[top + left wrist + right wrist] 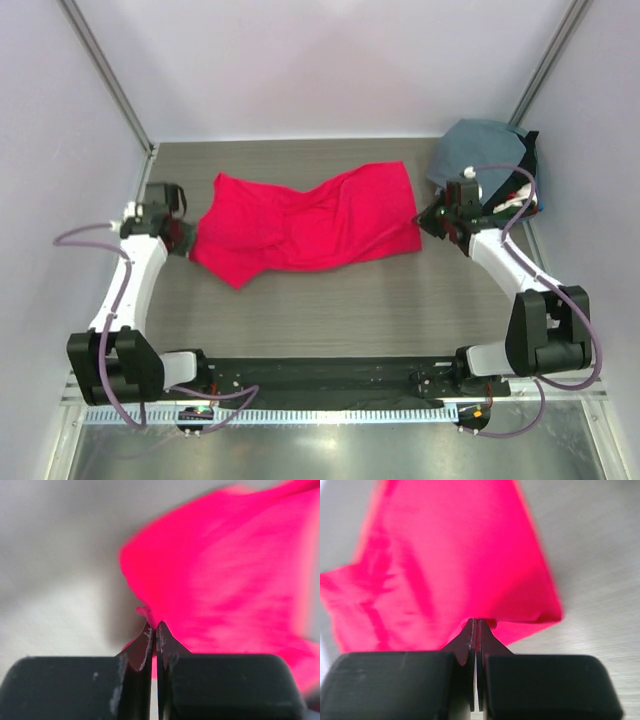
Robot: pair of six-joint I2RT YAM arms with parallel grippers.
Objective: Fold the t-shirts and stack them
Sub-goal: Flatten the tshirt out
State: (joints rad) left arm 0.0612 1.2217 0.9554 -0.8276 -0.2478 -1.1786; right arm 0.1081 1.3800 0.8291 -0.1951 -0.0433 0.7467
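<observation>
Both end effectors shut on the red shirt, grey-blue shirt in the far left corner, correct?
No. The grey-blue shirt lies in the far right corner, per the top view. The left end effector and right end effector do pinch the red shirt.

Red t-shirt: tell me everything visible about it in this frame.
The red t-shirt is plain bright red soft cloth, with no print visible. It lies stretched crosswise over the middle of the grey table, rumpled, with creases and a dip along its far edge; sleeves and collar cannot be made out. The left gripper is shut on its left end and the right gripper on its right corner, each pinching a small fold of cloth. Apart from the table and the two grippers, nothing else touches it.
</observation>
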